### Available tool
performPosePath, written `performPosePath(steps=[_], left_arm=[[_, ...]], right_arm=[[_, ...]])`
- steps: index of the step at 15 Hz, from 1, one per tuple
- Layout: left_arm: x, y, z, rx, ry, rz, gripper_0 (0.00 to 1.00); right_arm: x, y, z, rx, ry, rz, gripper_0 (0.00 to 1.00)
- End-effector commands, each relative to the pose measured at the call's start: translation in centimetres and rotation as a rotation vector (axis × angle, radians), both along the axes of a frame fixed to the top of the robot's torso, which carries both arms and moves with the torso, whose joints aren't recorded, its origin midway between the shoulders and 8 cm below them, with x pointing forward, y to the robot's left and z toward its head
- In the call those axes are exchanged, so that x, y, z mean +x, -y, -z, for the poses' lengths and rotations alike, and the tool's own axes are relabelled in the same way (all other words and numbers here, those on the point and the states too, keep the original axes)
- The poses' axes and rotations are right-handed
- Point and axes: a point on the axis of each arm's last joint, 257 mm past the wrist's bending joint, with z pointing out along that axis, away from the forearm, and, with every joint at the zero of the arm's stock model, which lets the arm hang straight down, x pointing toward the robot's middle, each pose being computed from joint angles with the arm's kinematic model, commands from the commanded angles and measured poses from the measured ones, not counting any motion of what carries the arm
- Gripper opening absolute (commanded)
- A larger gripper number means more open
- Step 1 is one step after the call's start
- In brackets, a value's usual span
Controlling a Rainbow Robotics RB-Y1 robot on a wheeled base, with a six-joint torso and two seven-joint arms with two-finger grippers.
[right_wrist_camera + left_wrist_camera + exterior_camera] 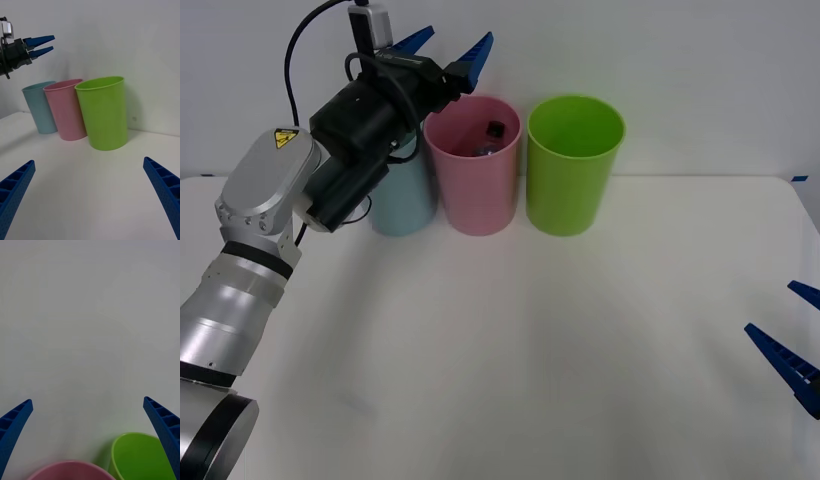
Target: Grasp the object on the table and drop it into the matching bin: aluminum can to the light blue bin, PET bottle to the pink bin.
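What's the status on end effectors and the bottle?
Left end effector open, raised over the pink bin. PET bottle inside that bin. Right end effector open, parked low at table edge. Nothing obstructing.

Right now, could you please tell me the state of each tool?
Left tool: open, empty, raised above the tall round pink plastic bin.
Right tool: open, empty, low at the broad white table's right edge.

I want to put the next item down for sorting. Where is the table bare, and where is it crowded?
The table is bare in front of the three bins, out to the open right claw at its right edge. The back is crowded: light blue bin, pink bin holding the PET bottle, lime green bin, with the open left claw overhead.
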Motion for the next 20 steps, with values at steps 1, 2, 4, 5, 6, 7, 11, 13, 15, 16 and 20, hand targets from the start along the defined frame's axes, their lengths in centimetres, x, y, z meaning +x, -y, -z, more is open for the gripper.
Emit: performPosePath(steps=[1,2,4,5,6,7,11,13,15,16,20], left_arm=[[-1.5,-1.5,0.4,-0.014,0.003,0.003,1.0],[-2.1,-2.2,0.6,-0.016,0.005,0.004,1.0],[-3.4,-3.5,0.8,-0.024,0.006,0.009,1.0],[-3.9,-4.3,0.9,-0.028,0.004,0.007,1.0],[-4.6,-5.2,1.1,-0.026,0.002,0.007,1.0],[-5.1,-6.0,1.4,-0.025,0.0,0.002,1.0],[-8.2,-10.4,2.3,0.014,0.014,-0.019,1.0],[-10.0,-12.6,3.3,0.044,0.017,-0.011,1.0],[-11.8,-14.6,4.7,0.07,0.005,-0.017,1.0],[-12.9,-15.7,5.4,0.093,0.001,-0.02,1.0],[-16.7,-18.9,10.7,0.193,-0.081,-0.016,1.0]], right_arm=[[0.0,0.0,0.0,0.0,0.0,0.0,1.0],[0.0,0.0,0.0,0.0,0.0,0.0,1.0],[0.0,0.0,0.0,0.0,0.0,0.0,1.0],[0.0,0.0,0.0,0.0,0.0,0.0,1.0],[0.0,0.0,0.0,0.0,0.0,0.0,1.0],[0.0,0.0,0.0,0.0,0.0,0.0,1.0],[0.0,0.0,0.0,0.0,0.0,0.0,1.0],[0.0,0.0,0.0,0.0,0.0,0.0,1.0],[0.0,0.0,0.0,0.0,0.0,0.0,1.0],[0.0,0.0,0.0,0.0,0.0,0.0,1.0],[0.0,0.0,0.0,0.0,0.0,0.0,1.0]])
